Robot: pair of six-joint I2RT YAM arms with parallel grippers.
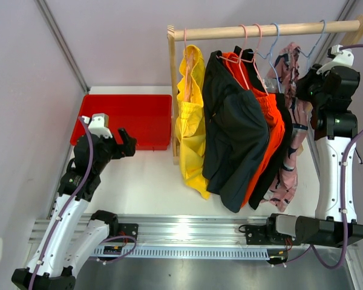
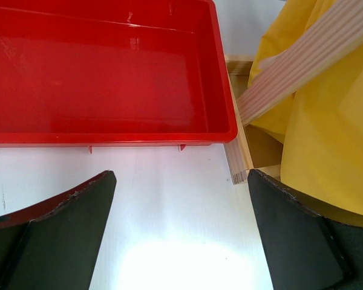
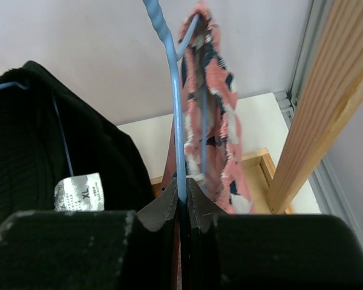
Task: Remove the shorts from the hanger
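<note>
Across the back of the table (image 1: pixel 157 181) stands a wooden rack (image 1: pixel 266 29), and all five shorts hang from its rail: the yellow pair (image 1: pixel 192 115) at the left end, then the charcoal pair (image 1: pixel 233 133), orange pair (image 1: pixel 271 121) and black pair (image 1: pixel 285 154) bunched together, with the pink pair (image 1: pixel 295 115) at the right end. A red bin (image 1: pixel 127 118) sits left of the rack.

The left gripper (image 2: pixel 181 199) hovers over the table just before the bin's near wall, its jaws wide apart and holding nothing. The right gripper (image 3: pixel 183 190) is raised beside the pink pair, its fingertips pinched together on the thin wire of the blue hanger (image 3: pixel 176 121) that carries those shorts.

The grip is the weak point. The wire is narrow and smooth, so it could slide or twist between the pads once pulled. The hook sits over the rail, so a sideways pull instead of a lift would likely snag it and rock the light rack. The black pair hangs close by and could be dragged along. If the hanger tilts, the pink pair could slip off early.
</note>
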